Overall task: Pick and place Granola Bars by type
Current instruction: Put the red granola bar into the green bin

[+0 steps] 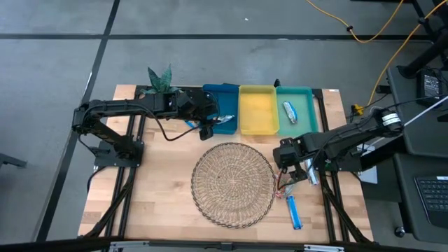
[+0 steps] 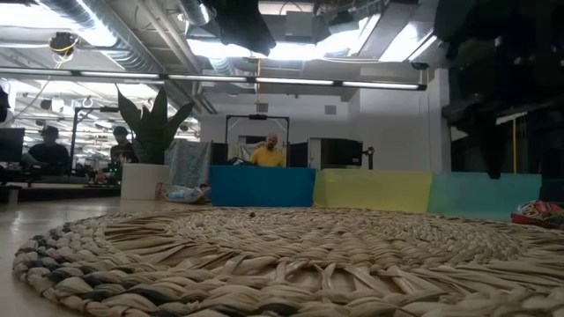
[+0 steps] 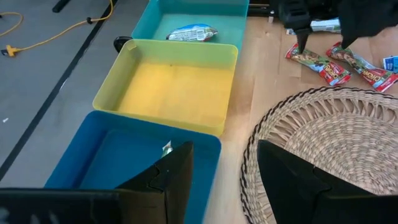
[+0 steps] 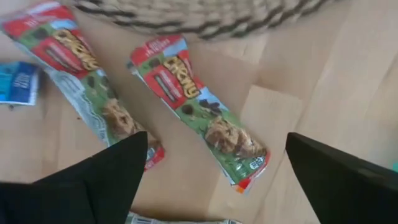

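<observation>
Three trays in a row at the far edge of the table [image 1: 161,210], sides touching: blue tray [image 1: 225,89] on the left, yellow tray [image 1: 257,110] in the middle, teal tray [image 1: 302,105] on the right. Blue tray: interior largely covered by the left arm in the high view; the left wrist view shows part of a silver-white bar on its floor, mostly hidden by the left finger. Yellow tray: bare floor. Teal tray: one silver-white bar [image 1: 289,111] lying on its floor. Round wicker mat [image 1: 233,183] near the middle of the table, nothing on it. Right of the mat, on bare wood: two red-green bars, the nearer-to-mat bar [image 4: 202,109] and the second bar [image 4: 81,71] beside it, lying roughly parallel and close together; a blue bar [image 1: 294,212] lies apart from them toward the near right edge; part of another silver-white wrapper [image 3: 324,25] shows under the right arm. Left gripper [image 3: 225,180]: over the near edge of the blue tray, fingers spread, holding nothing. Right gripper [image 4: 211,168]: just above the two red-green bars, fingers spread wide with the nearer-to-mat bar between them, gripping nothing
</observation>
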You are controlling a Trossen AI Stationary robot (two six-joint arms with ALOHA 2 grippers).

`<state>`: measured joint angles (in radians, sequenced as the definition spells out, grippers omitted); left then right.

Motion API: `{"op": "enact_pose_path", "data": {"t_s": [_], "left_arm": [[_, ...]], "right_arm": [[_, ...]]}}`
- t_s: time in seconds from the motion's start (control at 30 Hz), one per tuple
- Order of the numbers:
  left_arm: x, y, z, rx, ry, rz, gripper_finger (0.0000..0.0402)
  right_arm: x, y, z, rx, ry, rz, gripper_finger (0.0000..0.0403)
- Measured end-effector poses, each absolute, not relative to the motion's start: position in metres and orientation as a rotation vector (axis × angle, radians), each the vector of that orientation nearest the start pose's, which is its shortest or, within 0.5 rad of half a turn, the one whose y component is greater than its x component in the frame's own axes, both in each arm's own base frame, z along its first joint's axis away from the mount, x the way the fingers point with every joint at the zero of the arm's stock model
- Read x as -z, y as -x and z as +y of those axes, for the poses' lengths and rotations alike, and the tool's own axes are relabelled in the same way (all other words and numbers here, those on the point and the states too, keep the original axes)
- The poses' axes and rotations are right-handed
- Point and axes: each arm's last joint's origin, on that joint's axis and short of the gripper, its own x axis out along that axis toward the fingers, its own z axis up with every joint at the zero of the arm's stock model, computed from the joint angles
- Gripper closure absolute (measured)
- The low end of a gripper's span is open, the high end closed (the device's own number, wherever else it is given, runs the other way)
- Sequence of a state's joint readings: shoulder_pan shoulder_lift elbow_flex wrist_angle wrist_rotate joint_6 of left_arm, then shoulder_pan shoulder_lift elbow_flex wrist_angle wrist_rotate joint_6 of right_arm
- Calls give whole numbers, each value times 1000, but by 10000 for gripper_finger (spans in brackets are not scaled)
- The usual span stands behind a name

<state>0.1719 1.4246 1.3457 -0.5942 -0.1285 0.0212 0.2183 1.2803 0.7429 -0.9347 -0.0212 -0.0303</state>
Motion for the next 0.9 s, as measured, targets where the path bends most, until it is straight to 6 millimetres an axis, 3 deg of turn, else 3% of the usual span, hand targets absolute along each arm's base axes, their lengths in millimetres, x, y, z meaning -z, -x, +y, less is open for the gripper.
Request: {"op": "enact_pose_path", "data": {"t_s": [0.27,0.57,0.7,0.9], "left_arm": [[-345,-301,56,-289,12,674,231],[-345,-301,56,-291,19,672,231],[-345,-301,56,-291,19,671,231],[-345,-301,56,-291,19,672,231]], "right_arm": [[-157,-203,40,-164,141,1629,20],[-140,-207,40,-151,144,1722,27],[-133,-208,40,-149,147,1755,65],[-130,-209,41,-142,155,1776,164]]}}
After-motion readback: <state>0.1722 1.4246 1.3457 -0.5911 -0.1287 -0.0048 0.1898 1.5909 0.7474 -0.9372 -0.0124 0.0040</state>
